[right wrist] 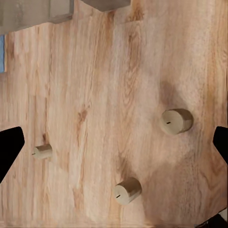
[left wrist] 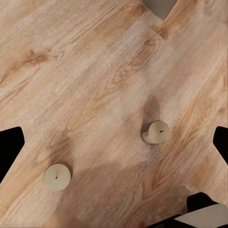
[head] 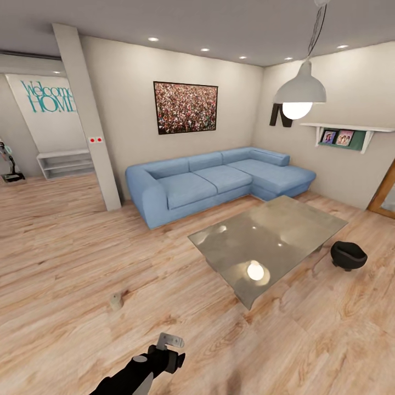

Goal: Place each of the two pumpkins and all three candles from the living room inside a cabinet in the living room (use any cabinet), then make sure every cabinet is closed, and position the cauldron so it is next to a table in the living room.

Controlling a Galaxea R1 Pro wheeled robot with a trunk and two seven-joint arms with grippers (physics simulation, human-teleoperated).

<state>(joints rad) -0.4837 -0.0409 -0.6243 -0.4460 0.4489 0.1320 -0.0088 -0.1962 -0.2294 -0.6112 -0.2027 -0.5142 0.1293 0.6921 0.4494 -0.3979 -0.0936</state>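
One pale candle (head: pixel 115 300) stands on the wood floor, left of the glass table (head: pixel 307 219). The black cauldron (head: pixel 348 255) sits on the floor at the table's right corner. A black arm with a grey gripper (head: pixel 170 343) reaches in at the bottom edge; which arm it is I cannot tell. My left gripper (left wrist: pixel 114 147) hangs open above two candles (left wrist: pixel 155 132) (left wrist: pixel 57 176). My right gripper (right wrist: pixel 114 142) is open over three candles (right wrist: pixel 176 121) (right wrist: pixel 127 191) (right wrist: pixel 42 151), all standing upright. The pumpkins and the cabinet are out of view.
A blue corner sofa (head: pixel 219 181) lines the back wall behind the table. A pendant lamp (head: pixel 299 96) hangs over the table. A white pillar (head: pixel 90 126) stands at the left, with low white shelves (head: pixel 66 163) beyond it. Open wood floor stretches left of the table.
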